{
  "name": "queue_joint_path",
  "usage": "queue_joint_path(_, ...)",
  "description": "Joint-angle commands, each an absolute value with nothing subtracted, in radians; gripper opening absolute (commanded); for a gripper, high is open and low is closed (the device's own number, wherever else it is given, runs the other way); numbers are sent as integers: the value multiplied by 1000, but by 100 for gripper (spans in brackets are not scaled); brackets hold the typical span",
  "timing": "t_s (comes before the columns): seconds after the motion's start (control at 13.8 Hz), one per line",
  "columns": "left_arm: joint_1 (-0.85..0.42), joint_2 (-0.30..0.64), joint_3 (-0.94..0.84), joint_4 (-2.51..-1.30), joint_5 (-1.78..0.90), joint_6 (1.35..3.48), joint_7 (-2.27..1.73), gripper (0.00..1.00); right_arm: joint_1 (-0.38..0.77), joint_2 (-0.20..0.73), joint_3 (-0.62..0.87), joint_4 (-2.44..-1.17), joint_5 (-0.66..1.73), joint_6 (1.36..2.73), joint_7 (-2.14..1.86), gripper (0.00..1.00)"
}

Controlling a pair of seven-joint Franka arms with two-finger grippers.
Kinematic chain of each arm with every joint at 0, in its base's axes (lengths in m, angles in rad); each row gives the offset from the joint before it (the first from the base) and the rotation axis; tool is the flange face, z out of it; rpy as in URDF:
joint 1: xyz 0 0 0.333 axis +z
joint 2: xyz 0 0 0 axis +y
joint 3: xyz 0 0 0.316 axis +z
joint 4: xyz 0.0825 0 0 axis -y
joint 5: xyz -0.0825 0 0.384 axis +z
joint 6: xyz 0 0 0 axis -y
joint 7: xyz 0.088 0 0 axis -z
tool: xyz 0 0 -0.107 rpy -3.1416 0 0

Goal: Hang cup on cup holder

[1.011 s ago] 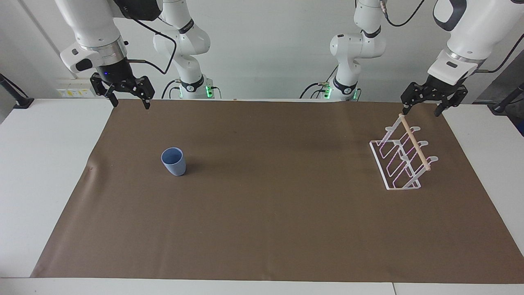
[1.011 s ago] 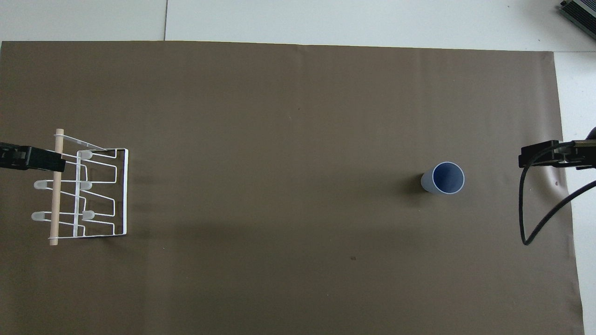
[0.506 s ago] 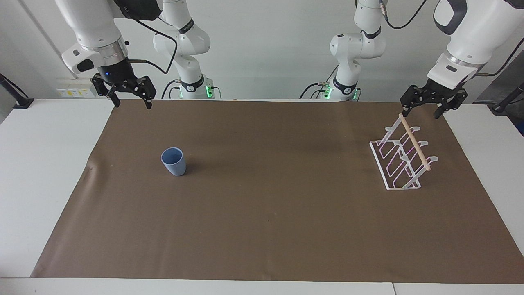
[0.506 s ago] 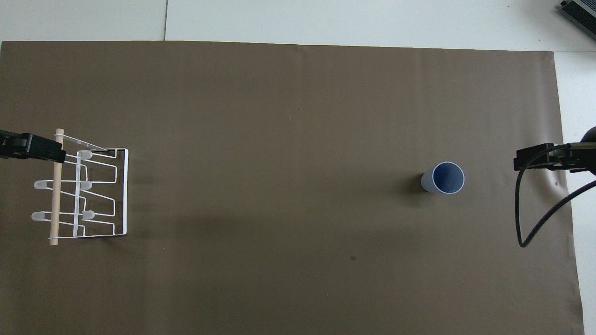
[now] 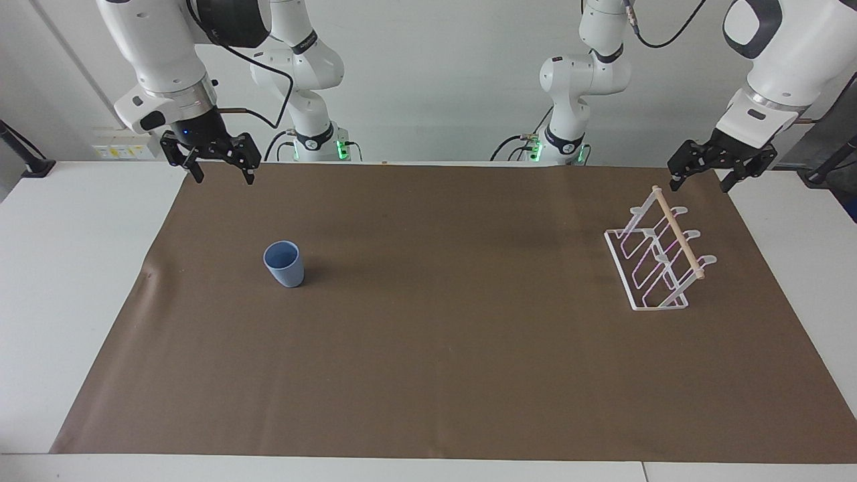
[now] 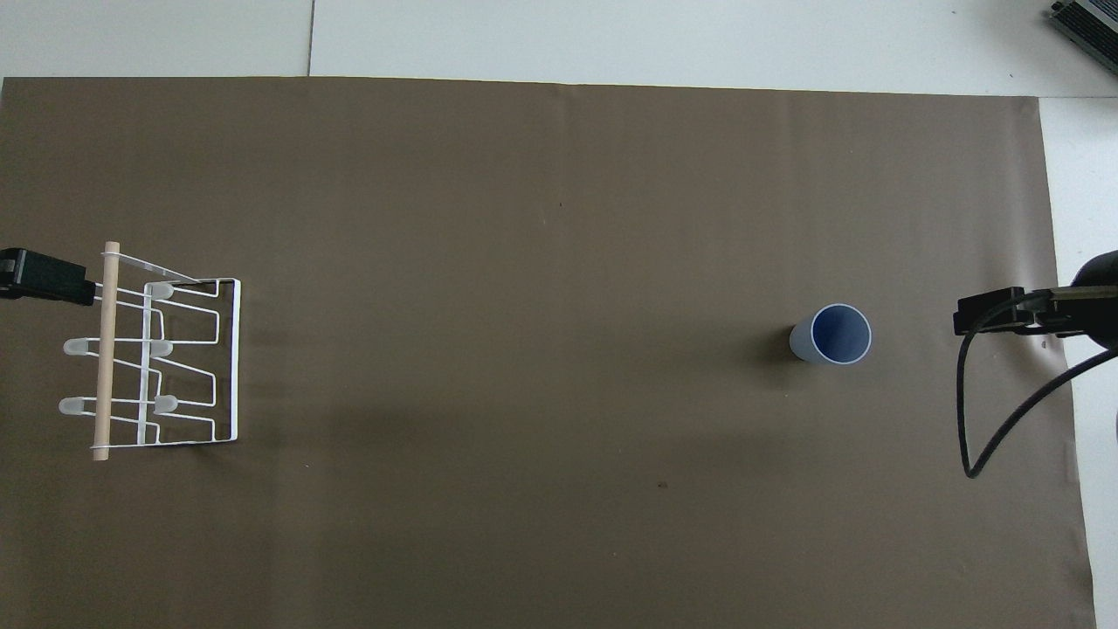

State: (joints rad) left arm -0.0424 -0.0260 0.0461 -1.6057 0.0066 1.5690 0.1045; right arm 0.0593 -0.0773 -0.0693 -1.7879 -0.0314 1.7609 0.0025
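The light blue cup (image 5: pixel 284 264) (image 6: pixel 834 335) stands upright, mouth up, on the brown mat toward the right arm's end of the table. The white wire cup holder (image 5: pixel 659 261) (image 6: pixel 175 358), with a wooden dowel across its top, stands toward the left arm's end. My right gripper (image 5: pixel 224 178) (image 6: pixel 983 313) hangs open and empty in the air over the mat's edge, well apart from the cup. My left gripper (image 5: pixel 698 187) (image 6: pixel 48 278) hangs open and empty just off the holder's dowel end, touching nothing.
The brown mat (image 5: pixel 469 348) covers most of the white table (image 5: pixel 67 268). A black cable (image 6: pixel 969 437) loops down from the right gripper. A wide bare stretch of mat lies between the cup and the holder.
The right gripper has drifted a little toward the cup. The left gripper has pulled back from over the holder's dowel toward its own end of the table. Cup and holder have not moved.
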Motion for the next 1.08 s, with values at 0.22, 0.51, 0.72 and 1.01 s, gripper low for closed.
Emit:
queue_joint_path(0.22,-40,-34,44,-1608,3,1554,95,100,48,30,-66,-1923,-5,2002,-69,100)
queue_joint_path(0.51,-40,-34,44,-1608,5,1554,95,100,26,64,-67,-2038,40,2152,-155,100)
queue_joint_path(0.72,-40,-34,44,-1608,3,1552,95,100,37,52,-66,-2107,41,2174,-207,100)
queue_joint_path(1.01,-40,-34,44,-1608,5,1552,95,100,29,45,-67,-2195,41,2312,-250,100)
